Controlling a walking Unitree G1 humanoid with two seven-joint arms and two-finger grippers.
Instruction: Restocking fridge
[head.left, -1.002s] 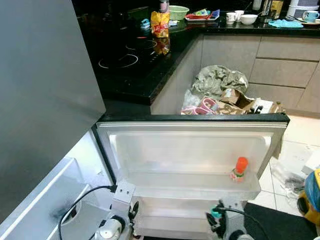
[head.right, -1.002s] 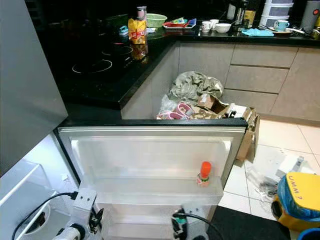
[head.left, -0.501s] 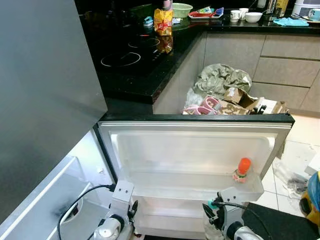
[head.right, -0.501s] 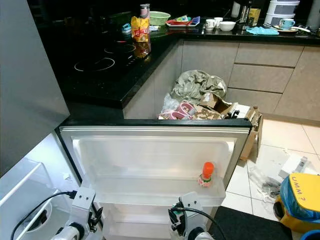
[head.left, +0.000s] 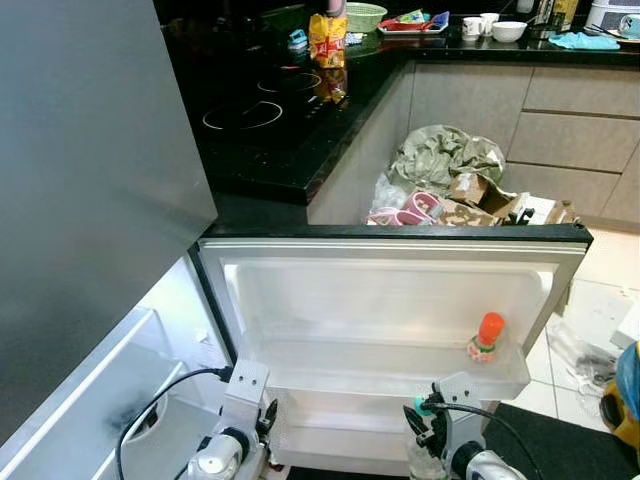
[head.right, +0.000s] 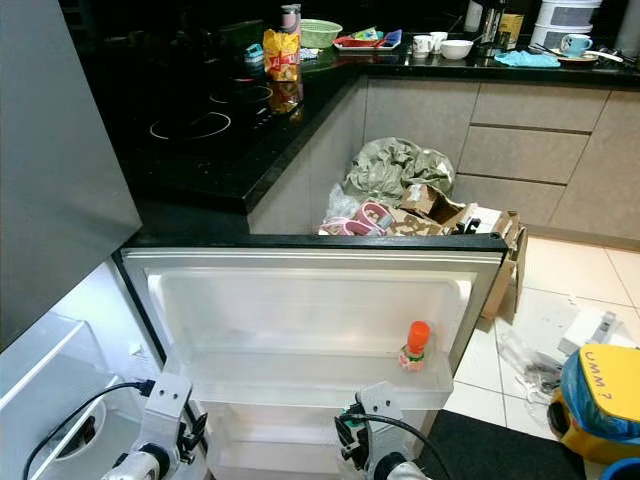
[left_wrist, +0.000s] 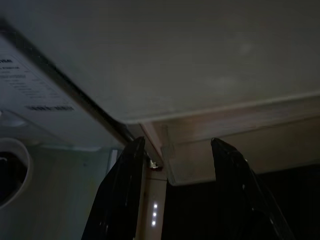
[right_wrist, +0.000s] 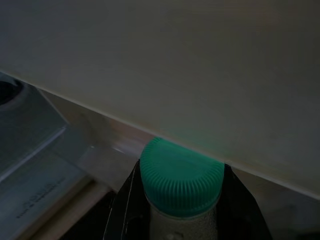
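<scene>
Right wrist view: right hand (right_wrist: 182, 200) clamped on a green-capped bottle (right_wrist: 181, 184), just below the white fridge door shelf (head.left: 400, 375). Lift clear of its lip before setting in. Left hand (left_wrist: 175, 190) apart, idle.

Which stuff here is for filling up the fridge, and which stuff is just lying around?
For the job:
open fridge door
orange-capped bottle on the door shelf
green-capped bottle held in the right gripper

Just lying around:
yellow snack bag on the counter
rubbish pile on the floor
mugs and bowl on the far counter
</scene>
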